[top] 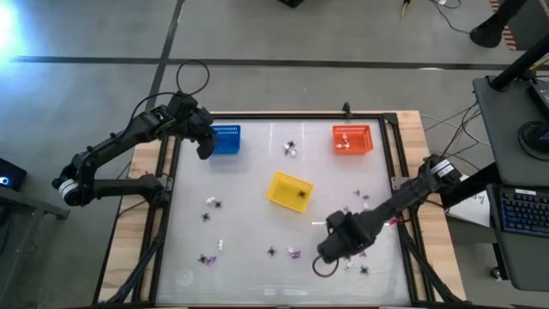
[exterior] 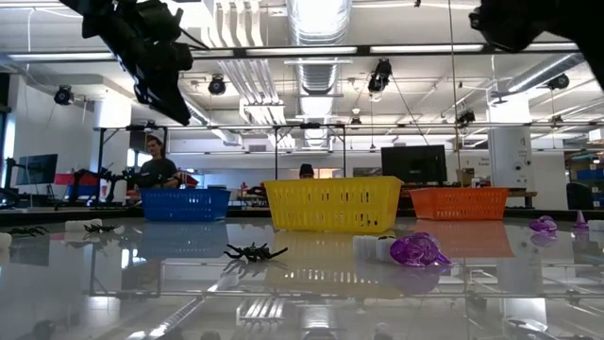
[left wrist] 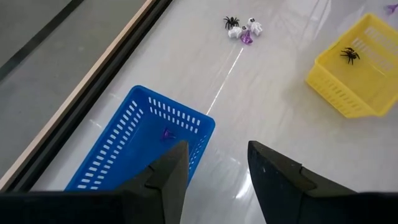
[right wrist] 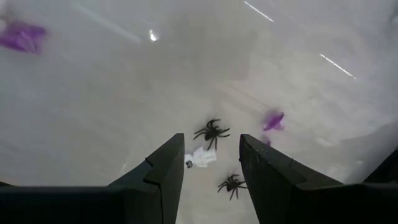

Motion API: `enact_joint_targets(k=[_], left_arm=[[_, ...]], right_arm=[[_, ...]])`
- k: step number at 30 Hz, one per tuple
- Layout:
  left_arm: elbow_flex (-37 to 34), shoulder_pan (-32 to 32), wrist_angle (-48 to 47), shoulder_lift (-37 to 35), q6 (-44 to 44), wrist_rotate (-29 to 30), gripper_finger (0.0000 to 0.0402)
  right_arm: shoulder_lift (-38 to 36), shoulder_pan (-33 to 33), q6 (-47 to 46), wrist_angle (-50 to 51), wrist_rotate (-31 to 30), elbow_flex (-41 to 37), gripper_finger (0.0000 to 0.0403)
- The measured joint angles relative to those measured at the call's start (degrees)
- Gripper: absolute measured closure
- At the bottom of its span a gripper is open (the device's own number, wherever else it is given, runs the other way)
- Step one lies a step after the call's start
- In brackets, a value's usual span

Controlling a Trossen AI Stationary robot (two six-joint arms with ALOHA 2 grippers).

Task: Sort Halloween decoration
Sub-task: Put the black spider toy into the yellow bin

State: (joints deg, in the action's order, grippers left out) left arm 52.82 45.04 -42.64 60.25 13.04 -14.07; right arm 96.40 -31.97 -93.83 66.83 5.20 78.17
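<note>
The Halloween decoration lies scattered on the white table: black spiders, purple bits and white bits. My left gripper [top: 206, 146] [left wrist: 216, 152] hangs open above the near edge of the blue basket [top: 225, 139] [left wrist: 134, 146], which holds one purple bit [left wrist: 168, 134]. My right gripper [top: 333, 249] [right wrist: 211, 142] hangs open over the table's near right part, pointing down. Below it lie a black spider [right wrist: 211, 132], a white bit [right wrist: 200, 157], a second spider [right wrist: 231, 184] and a purple bit [right wrist: 272, 120]. Neither gripper holds anything.
The yellow basket [top: 289, 190] [left wrist: 357, 71] stands mid-table with a spider [left wrist: 349, 55] inside. The orange basket [top: 352, 139] at the far right holds white bits. A small cluster of pieces [left wrist: 242, 29] lies between the blue and orange baskets. A raised frame [top: 395, 172] borders the table.
</note>
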Motion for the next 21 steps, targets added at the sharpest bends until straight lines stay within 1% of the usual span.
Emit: enact_joint_targets(k=[4, 9, 16, 21], left_arm=[[0.0, 0.0, -0.5, 0.0, -0.5, 0.0, 0.0253], [0.0, 0.0, -0.6, 0.0, -1.8, 0.0, 0.0253], [0.0, 0.0, -1.4, 0.0, -2.0, 0.0, 0.0253], [0.0, 0.0, -1.6, 0.0, -2.0, 0.0, 0.0253]], right_arm=[[1.3, -1.5, -1.2, -2.1, 1.4, -1.0, 0.0257], [1.4, -3.7, -2.5, -10.6, 1.9, -4.5, 0.0259], [1.3, -5.9, -6.6, -10.9, 1.9, -8.1, 0.0255], [1.7, -6.5, -6.1, -16.7, 2.2, -11.2, 0.0255]])
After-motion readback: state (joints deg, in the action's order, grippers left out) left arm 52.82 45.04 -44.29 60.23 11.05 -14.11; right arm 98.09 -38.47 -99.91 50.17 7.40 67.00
